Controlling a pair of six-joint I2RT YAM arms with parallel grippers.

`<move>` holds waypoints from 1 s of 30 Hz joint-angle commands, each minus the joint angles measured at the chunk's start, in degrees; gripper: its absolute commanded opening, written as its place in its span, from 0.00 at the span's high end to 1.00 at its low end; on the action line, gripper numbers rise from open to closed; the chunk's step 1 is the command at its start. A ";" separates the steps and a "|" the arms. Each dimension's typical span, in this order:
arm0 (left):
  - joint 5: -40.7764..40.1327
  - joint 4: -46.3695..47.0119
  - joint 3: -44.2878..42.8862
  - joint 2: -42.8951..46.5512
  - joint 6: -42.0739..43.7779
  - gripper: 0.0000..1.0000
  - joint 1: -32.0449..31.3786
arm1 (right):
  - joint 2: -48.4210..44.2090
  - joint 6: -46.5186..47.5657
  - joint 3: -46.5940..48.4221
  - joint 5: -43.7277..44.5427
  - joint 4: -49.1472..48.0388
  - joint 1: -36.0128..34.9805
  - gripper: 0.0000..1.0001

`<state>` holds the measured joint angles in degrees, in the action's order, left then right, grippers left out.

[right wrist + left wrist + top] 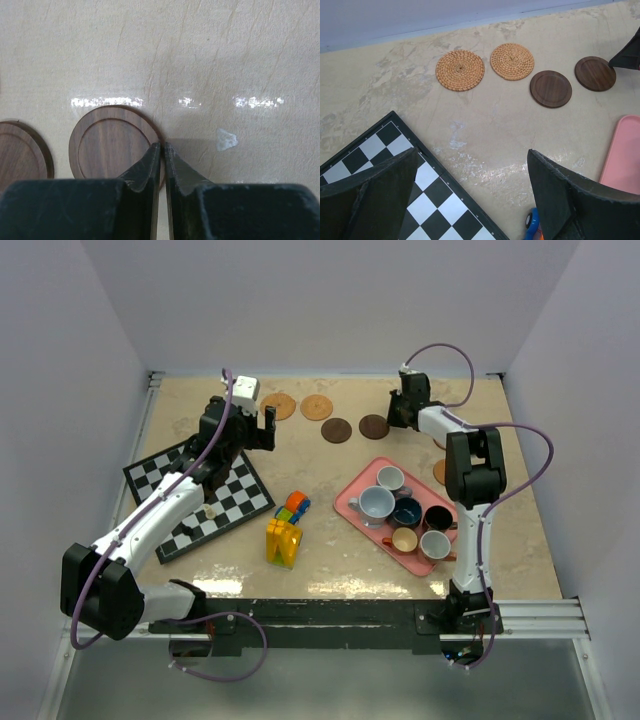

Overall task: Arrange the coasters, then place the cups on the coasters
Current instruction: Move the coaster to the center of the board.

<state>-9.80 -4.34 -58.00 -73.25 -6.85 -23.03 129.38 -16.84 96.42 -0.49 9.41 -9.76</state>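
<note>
**Right fingers closed at the rim of a dark coaster; cups not yet moved**

Right fingers (150, 167): pressed together with nothing between them. The tips are down at the right rim of a dark brown coaster (112, 142).
- Judgement: closed tips serve as a pusher here. A thin flat disc gives little to pinch, so sliding it along the surface (180, 410) is the easier way to line it up.
- A second dark brown coaster (20, 150) lies just beside it on the left, with a narrow gap between them.

Top view: these two end a row along the far side.
- Further left are the first woven coaster (279, 406) and the second woven coaster (316, 407).
- A fifth orange-tan disc (440, 472) peeks out beside the right forearm, near the pink tray (347, 502).
- A sixth disc peeks out just behind the fifth.

Left fingers (575, 195): spread wide and empty, hovering over the far corner of the chessboard (200, 495) and facing the row.
- Judgement: they are held clear so the right arm can work.

Cups (375, 503): all six are bunched in the pink tray, well apart from the row.
- Judgement: the arranging step is in hand, and cup placement waits on the last discs.
</note>
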 commanded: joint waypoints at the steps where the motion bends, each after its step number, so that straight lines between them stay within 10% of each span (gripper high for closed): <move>1: -0.39 1.97 0.17 1.62 0.52 0.05 -0.26 | 1.58 0.49 0.79 1.11 1.66 -0.17 0.87; 10: -0.13 2.05 0.17 1.71 0.44 0.06 -0.26 | 0.52 0.93 2.10 -1.61 1.49 -0.26 0.79; 30: -0.22 2.23 0.34 1.89 0.44 0.05 -0.26 | -5.28 15.95 1.84 0.32 0.26 -4.47 0.19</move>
<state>-9.78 -4.34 -57.93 -73.10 -6.85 -23.03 128.49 -7.70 96.49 -1.19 9.87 -12.43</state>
